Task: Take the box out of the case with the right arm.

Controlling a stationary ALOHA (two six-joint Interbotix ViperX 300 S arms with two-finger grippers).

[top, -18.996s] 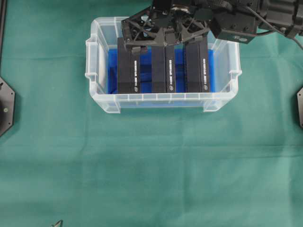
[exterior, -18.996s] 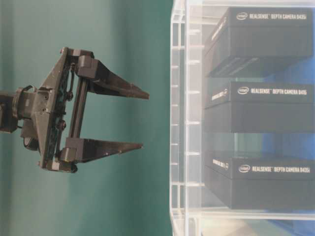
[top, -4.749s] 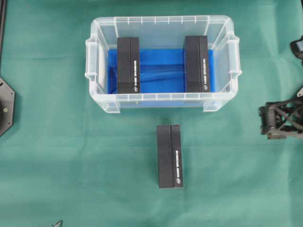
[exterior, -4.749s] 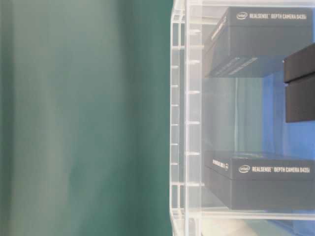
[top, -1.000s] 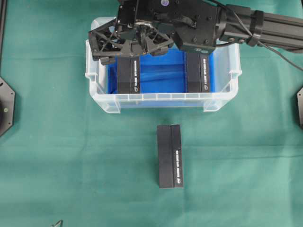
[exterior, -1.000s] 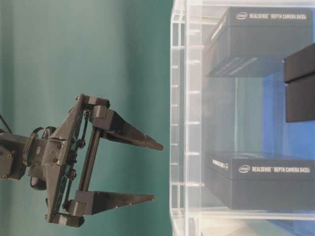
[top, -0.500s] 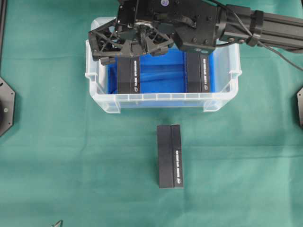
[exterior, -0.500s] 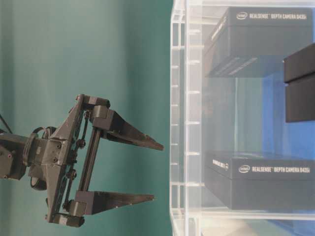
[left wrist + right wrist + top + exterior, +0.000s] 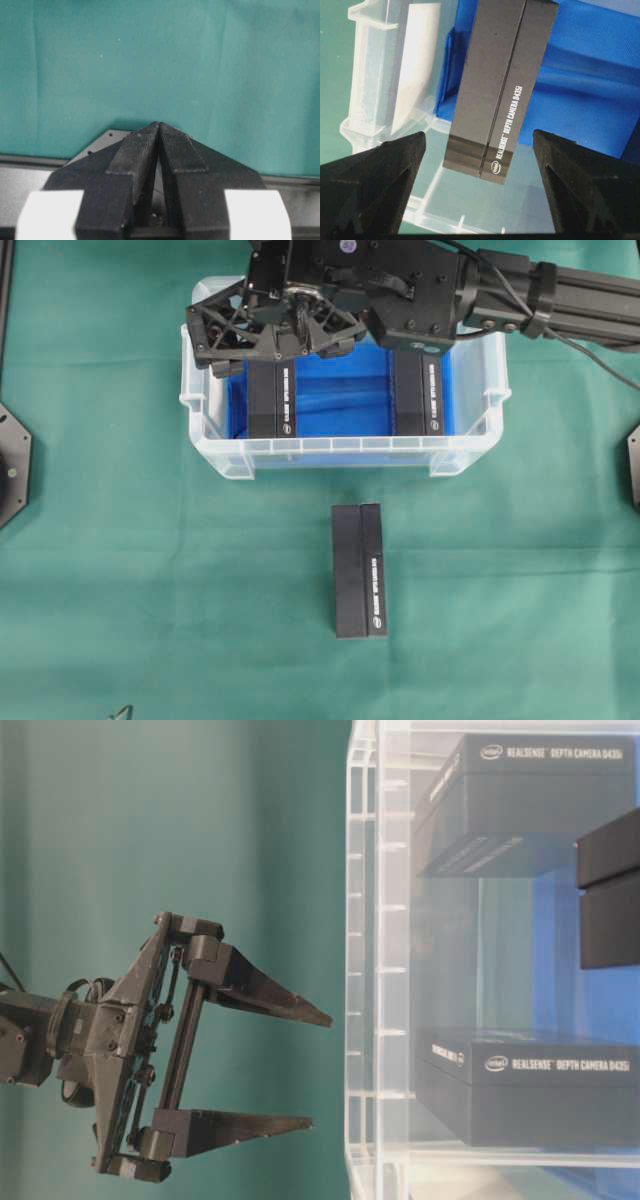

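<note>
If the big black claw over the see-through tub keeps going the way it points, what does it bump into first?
Most likely the black rectangular cardboard box at the left end of the clear plastic tub. The right end effector hangs open above it, one finger on each side. Depth is hard to judge.

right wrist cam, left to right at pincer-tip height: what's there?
Left fingertip → clear wall of the case → black box standing on the blue floor → right fingertip. The right pincer is open and straddles the box without touching it.
</note>
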